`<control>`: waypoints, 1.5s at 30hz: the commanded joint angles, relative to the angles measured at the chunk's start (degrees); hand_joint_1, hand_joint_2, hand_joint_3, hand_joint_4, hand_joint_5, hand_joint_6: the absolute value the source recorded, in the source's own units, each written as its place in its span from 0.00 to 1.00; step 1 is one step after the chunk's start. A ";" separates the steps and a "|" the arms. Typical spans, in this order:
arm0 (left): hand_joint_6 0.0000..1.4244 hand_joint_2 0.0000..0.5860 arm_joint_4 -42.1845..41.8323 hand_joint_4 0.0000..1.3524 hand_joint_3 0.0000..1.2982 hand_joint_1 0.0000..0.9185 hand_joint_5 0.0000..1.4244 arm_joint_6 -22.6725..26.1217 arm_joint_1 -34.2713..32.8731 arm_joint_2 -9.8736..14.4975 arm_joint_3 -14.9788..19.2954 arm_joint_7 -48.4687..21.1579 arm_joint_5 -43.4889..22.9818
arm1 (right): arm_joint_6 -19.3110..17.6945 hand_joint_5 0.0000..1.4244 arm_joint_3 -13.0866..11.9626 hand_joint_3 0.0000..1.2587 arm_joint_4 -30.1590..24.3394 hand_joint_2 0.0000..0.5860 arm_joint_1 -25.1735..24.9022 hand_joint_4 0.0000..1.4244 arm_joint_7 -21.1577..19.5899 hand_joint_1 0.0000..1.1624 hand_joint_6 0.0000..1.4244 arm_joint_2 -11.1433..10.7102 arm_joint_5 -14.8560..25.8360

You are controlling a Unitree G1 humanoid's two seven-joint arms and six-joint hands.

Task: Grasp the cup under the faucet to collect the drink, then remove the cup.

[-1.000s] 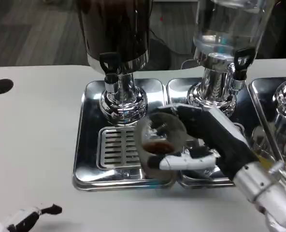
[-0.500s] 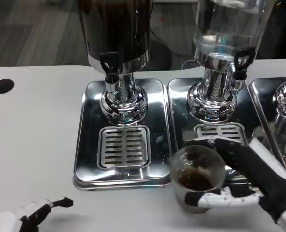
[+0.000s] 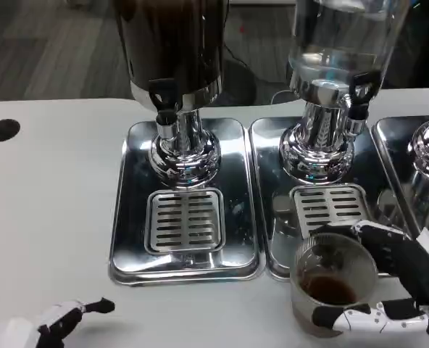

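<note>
While my right robot hand (image 3: 388,290) wraps the clear plastic cup (image 3: 332,279) at the bench's (image 3: 48,210) near edge, right of centre, I judge it light, thin-walled and easily crushed, so I hold it around its sides and keep it upright for the dark drink inside. My left robot hand (image 3: 55,322) rests empty, fingers loosely apart, at the near left corner. Farther back stands the dark dispenser's faucet (image 3: 164,98) above its drip tray (image 3: 185,217).
</note>
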 commanded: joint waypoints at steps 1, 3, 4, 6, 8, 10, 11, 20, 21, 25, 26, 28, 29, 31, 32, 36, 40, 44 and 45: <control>0.37 0.14 -0.52 0.21 0.28 0.00 0.22 0.65 0.74 0.42 -0.78 -0.16 1.03 | -4.92 0.35 -0.89 0.38 2.43 0.13 -0.18 0.32 0.29 0.72 0.30 0.34 2.32; 0.37 0.14 -1.00 0.21 0.28 0.00 0.22 0.91 1.07 0.31 -0.93 -0.16 1.53 | -6.38 0.35 -1.11 0.38 4.41 0.13 -0.38 0.32 0.36 0.72 0.30 0.42 2.84; 0.37 0.14 -1.38 0.21 0.28 0.00 0.22 1.11 1.26 0.30 -1.02 -0.25 1.78 | -7.03 0.35 -1.20 0.38 5.15 0.13 -0.51 0.32 0.39 0.72 0.30 0.42 3.04; 0.37 0.14 -1.95 0.21 0.28 0.00 0.22 1.51 1.54 0.36 -1.22 -0.36 2.11 | -8.28 0.35 -1.35 0.38 6.42 0.13 -0.81 0.32 0.61 0.72 0.30 0.50 3.62; 0.37 0.14 -2.75 0.21 0.28 0.00 0.22 1.98 1.98 0.48 -1.38 -0.63 2.43 | -9.83 0.35 -1.49 0.38 8.05 0.13 -1.18 0.32 0.77 0.72 0.30 0.80 4.32; 0.37 0.14 -3.79 0.21 0.28 0.00 0.22 2.48 2.46 0.56 -1.33 -0.97 2.70 | -11.65 0.35 -1.52 0.38 9.99 0.13 -1.58 0.32 0.84 0.72 0.30 1.03 4.54; 0.37 0.14 -4.45 0.21 0.28 0.00 0.22 2.72 2.75 0.54 -1.16 -1.16 2.84 | -12.43 0.35 -1.48 0.38 11.00 0.13 -1.82 0.32 0.93 0.72 0.30 1.10 4.66; 0.37 0.14 -7.37 0.21 0.28 0.00 0.22 3.97 4.42 0.40 -1.06 -2.21 3.49 | -19.27 0.35 -1.56 0.38 19.35 0.13 -3.69 0.32 1.19 0.72 0.31 1.79 4.68; 0.37 0.14 -7.50 0.21 0.28 0.00 0.22 4.06 4.52 0.39 -1.10 -2.26 3.57 | -19.77 0.35 -1.54 0.38 20.24 0.13 -3.92 0.32 1.22 0.72 0.31 1.89 4.75; 0.37 0.14 -8.14 0.21 0.28 0.00 0.22 4.30 5.07 0.31 -1.11 -2.42 3.72 | -22.36 0.34 -1.54 0.38 23.28 0.13 -4.60 0.31 0.69 0.72 0.30 2.23 4.11; 0.37 0.14 -8.27 0.21 0.28 0.00 0.22 4.36 5.17 0.30 -1.08 -2.43 3.76 | -23.15 0.34 -1.49 0.38 24.13 0.13 -4.77 0.31 0.47 0.72 0.30 2.30 3.70; 0.37 0.14 -8.52 0.21 0.28 0.00 0.22 4.43 5.37 0.27 -1.03 -2.45 3.77 | -24.32 0.33 -1.34 0.38 25.69 0.13 -5.16 0.31 0.24 0.72 0.30 2.44 3.10; 0.37 0.14 -8.76 0.21 0.28 0.00 0.22 4.45 5.52 0.25 -1.00 -2.48 3.83 | -24.85 0.33 -1.31 0.37 26.45 0.13 -5.38 0.31 0.09 0.72 0.30 2.53 2.82; 0.37 0.14 -9.19 0.21 0.28 0.00 0.22 4.50 5.78 0.17 -0.94 -2.51 3.93 | -26.01 0.32 -1.14 0.36 28.16 0.13 -5.81 0.30 -0.23 0.72 0.28 2.79 2.15; 0.37 0.14 -9.40 0.21 0.28 0.00 0.22 4.51 5.96 0.11 -0.93 -2.48 3.96 | -26.63 0.30 -1.04 0.35 28.87 0.13 -6.00 0.28 -0.46 0.72 0.24 2.84 1.75; 0.37 0.14 -9.56 0.21 0.28 0.00 0.22 4.64 6.28 0.10 -0.92 -2.57 3.93 | -29.30 0.23 -0.79 0.16 29.98 0.11 -6.09 0.17 -1.29 0.70 0.14 2.59 0.23; 0.37 0.14 -9.44 0.21 0.28 0.00 0.22 4.72 6.10 0.24 -1.17 -2.68 4.01 | -30.45 0.21 -0.80 0.11 29.44 0.12 -5.99 0.14 -1.56 0.69 0.13 2.21 0.14; 0.37 0.14 -9.37 0.21 0.28 0.00 0.22 4.74 5.93 0.23 -1.23 -2.65 3.84 | -30.79 0.20 -0.91 0.10 28.16 0.11 -5.69 0.13 -1.46 0.68 0.13 2.01 0.83; 0.37 0.14 -9.35 0.21 0.28 0.00 0.22 4.71 5.92 0.23 -1.23 -2.63 3.80 | -30.79 0.20 -0.92 0.10 27.94 0.12 -5.63 0.12 -1.39 0.67 0.13 2.03 1.12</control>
